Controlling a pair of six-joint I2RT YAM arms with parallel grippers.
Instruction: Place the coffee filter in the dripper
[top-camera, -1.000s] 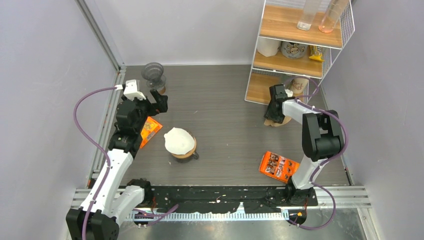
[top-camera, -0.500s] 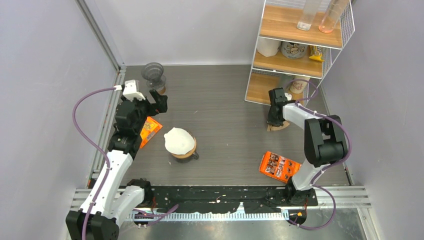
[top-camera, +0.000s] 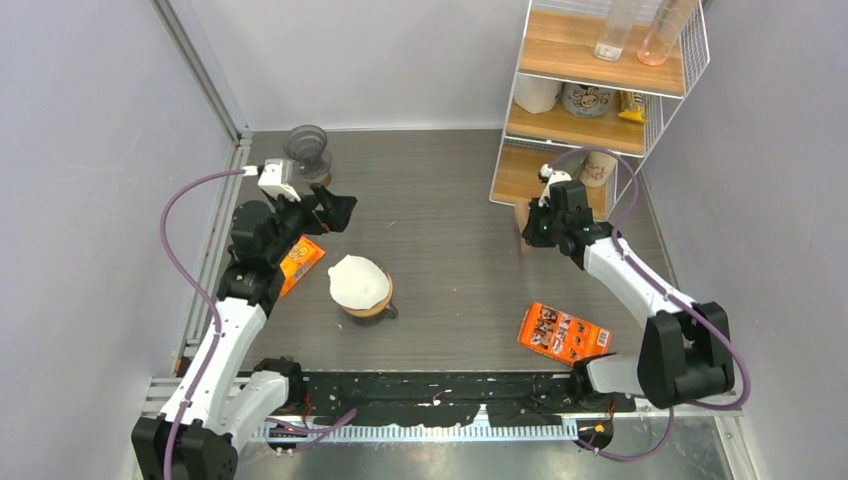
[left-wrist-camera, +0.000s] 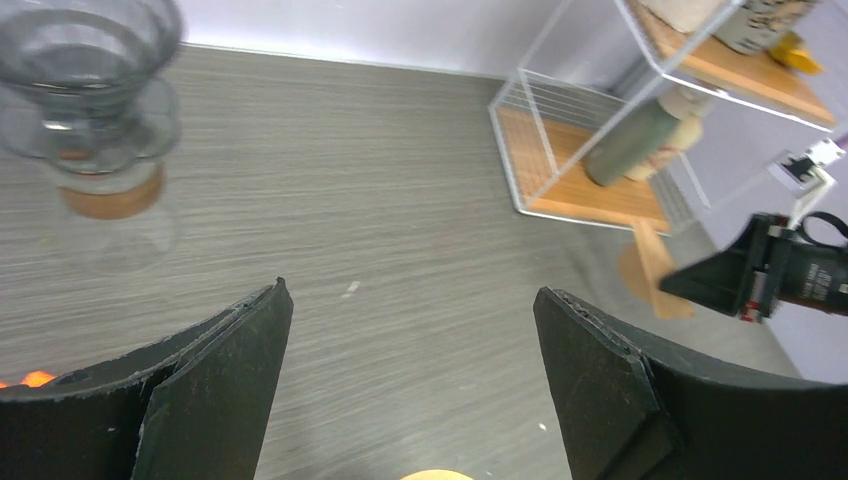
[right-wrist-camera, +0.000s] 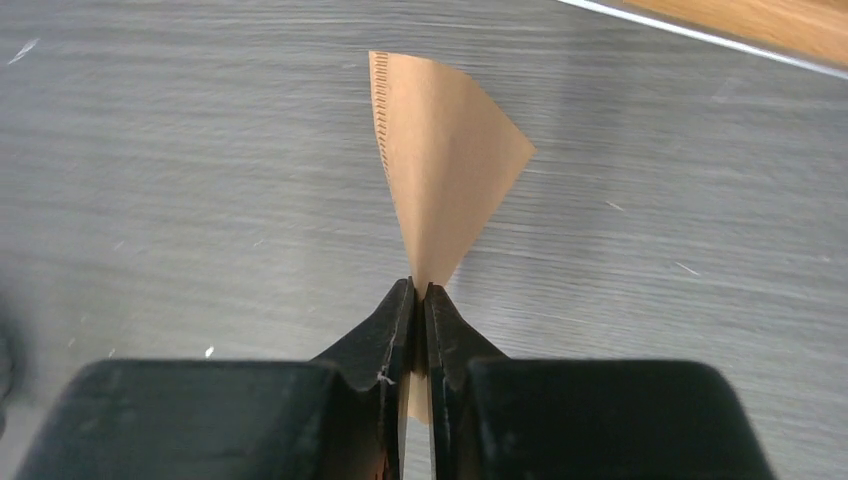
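My right gripper (top-camera: 535, 228) is shut on the narrow tip of a brown paper coffee filter (right-wrist-camera: 440, 180), whose flat fan points away from the pinched fingers (right-wrist-camera: 420, 290) above the table. In the top view the filter (top-camera: 521, 217) hangs just left of the gripper, in front of the shelf; the left wrist view also shows it (left-wrist-camera: 652, 268). A smoky glass dripper (top-camera: 306, 148) stands on a cork-collared carafe at the back left (left-wrist-camera: 85, 60). A white cone-shaped dripper (top-camera: 359, 281) sits on a brown cup at the table's centre. My left gripper (top-camera: 340, 210) is open and empty (left-wrist-camera: 410, 300), between the two.
A wire shelf unit (top-camera: 590, 100) with wooden boards, cups and bottles stands at the back right, close behind my right gripper. One orange packet (top-camera: 560, 332) lies at the front right and another (top-camera: 300, 258) under my left arm.
My right gripper has lifted the brown filter off the table and the wrist has turned. My left gripper has shifted a little to the right.
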